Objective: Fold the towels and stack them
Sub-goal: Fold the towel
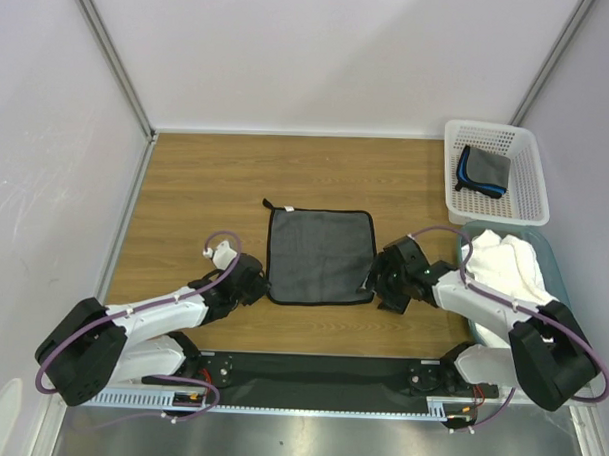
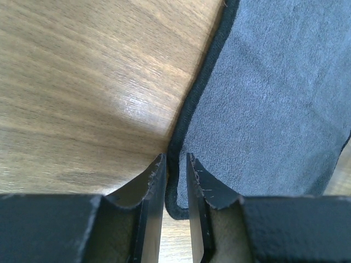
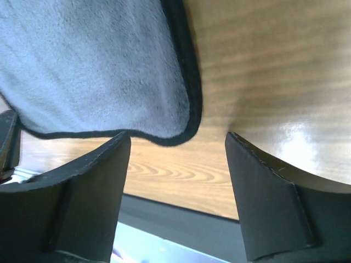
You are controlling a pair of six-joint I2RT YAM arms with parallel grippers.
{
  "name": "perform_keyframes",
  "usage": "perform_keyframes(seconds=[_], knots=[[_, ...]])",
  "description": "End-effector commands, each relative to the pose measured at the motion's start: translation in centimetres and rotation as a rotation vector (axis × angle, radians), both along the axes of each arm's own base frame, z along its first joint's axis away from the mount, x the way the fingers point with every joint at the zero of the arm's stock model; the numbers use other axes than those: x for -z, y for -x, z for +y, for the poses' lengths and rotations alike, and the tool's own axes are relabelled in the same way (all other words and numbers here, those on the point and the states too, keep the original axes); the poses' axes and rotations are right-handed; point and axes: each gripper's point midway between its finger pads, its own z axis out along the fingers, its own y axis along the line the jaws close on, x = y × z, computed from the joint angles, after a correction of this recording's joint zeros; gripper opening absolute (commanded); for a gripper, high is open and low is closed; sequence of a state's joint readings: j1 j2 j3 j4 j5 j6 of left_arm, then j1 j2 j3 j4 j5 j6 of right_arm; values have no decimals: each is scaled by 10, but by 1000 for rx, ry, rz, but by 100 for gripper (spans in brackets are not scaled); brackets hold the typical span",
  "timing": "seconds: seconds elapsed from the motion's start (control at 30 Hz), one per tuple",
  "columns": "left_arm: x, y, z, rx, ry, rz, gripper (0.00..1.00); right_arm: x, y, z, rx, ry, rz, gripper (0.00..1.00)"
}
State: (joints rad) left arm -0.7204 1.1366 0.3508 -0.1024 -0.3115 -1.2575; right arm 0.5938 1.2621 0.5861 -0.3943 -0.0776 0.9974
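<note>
A grey towel [image 1: 321,256] with a black hem lies spread flat in the middle of the wooden table. My left gripper [image 1: 260,287] is at its near-left corner. In the left wrist view the gripper [image 2: 175,159] is slightly open at the black hem of the towel [image 2: 274,98]. My right gripper [image 1: 375,282] is at the near-right corner. In the right wrist view that gripper [image 3: 178,139] stands open, and the towel's corner [image 3: 93,66] lies just beyond the fingertips with nothing between them. A folded dark grey towel edged blue [image 1: 483,171] lies in the basket. A white towel [image 1: 498,263] is bunched at the right.
The white perforated basket [image 1: 534,201] stands at the back right. Just in front of it a teal bin [image 1: 550,259] holds the white towel, next to my right arm. White walls close the table's left, back and right sides.
</note>
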Motion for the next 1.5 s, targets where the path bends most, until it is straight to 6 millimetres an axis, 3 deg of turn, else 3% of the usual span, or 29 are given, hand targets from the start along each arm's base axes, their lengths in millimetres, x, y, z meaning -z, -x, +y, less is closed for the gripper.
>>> perform_keyframes(seconds=[0.0, 0.37, 0.87, 1.1, 1.47], knots=[[4, 3, 5, 27, -54, 4, 26, -6, 10, 4, 85, -79, 46, 76], [8, 4, 0, 57, -35, -3, 24, 5, 7, 16, 265, -249, 69, 75], [10, 6, -2, 78, -32, -3, 24, 22, -1, -7, 471, -223, 14, 68], [11, 6, -2, 77, -30, -4, 24, 15, -15, -25, 549, -191, -92, 66], [13, 6, -2, 81, -34, 2, 24, 11, -25, -27, 572, -228, -152, 65]])
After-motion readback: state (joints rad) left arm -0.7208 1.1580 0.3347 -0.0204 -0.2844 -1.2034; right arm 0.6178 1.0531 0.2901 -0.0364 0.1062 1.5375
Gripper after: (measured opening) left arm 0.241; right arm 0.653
